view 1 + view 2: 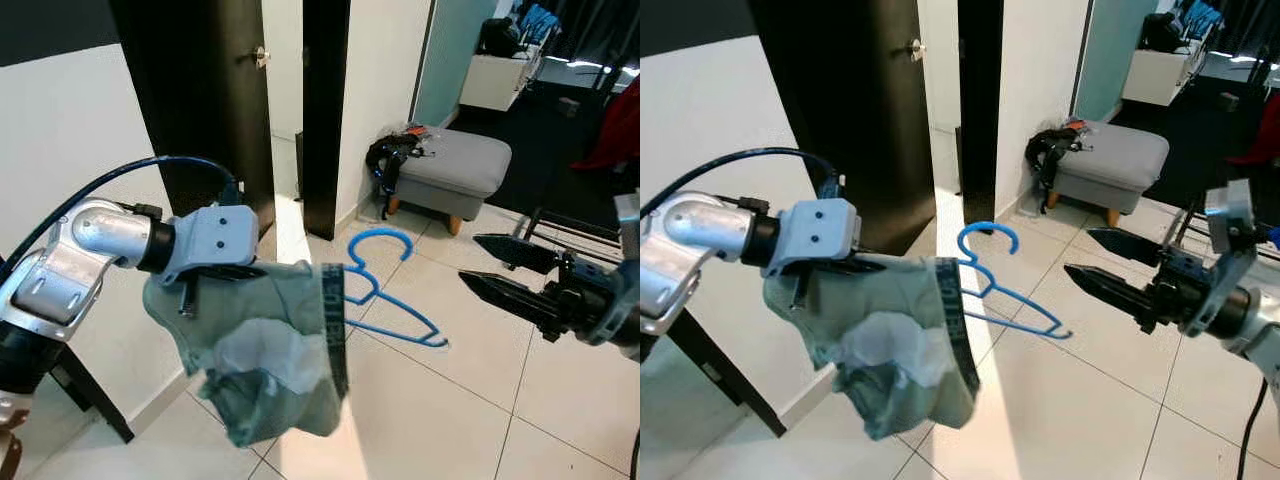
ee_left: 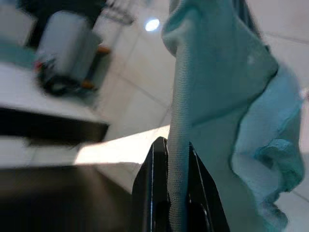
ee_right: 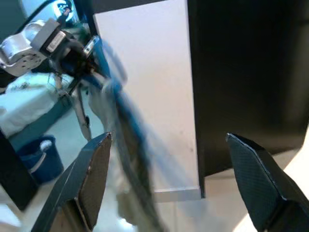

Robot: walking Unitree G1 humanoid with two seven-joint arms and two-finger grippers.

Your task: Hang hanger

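A blue plastic hanger (image 1: 385, 290) is held out in the air, its hook (image 1: 988, 235) pointing up and away from me. A pale green garment (image 1: 268, 352) with a dark waistband is threaded on it and droops below. My left gripper (image 2: 170, 159) is shut on the garment's edge, so it carries garment and hanger together. My right gripper (image 1: 478, 262) hovers open to the right of the hanger's free end, a short gap away and touching nothing. In the right wrist view the hanger (image 3: 126, 113) appears as a blurred blue streak between the black fingers (image 3: 91, 175).
A grey padded stool (image 1: 452, 165) with a black bag (image 1: 390, 155) against it stands ahead by the white wall. A dark door (image 1: 205, 95) and a narrow opening lie straight ahead. A metal rack (image 1: 575, 232) is at the right. The floor is pale tile.
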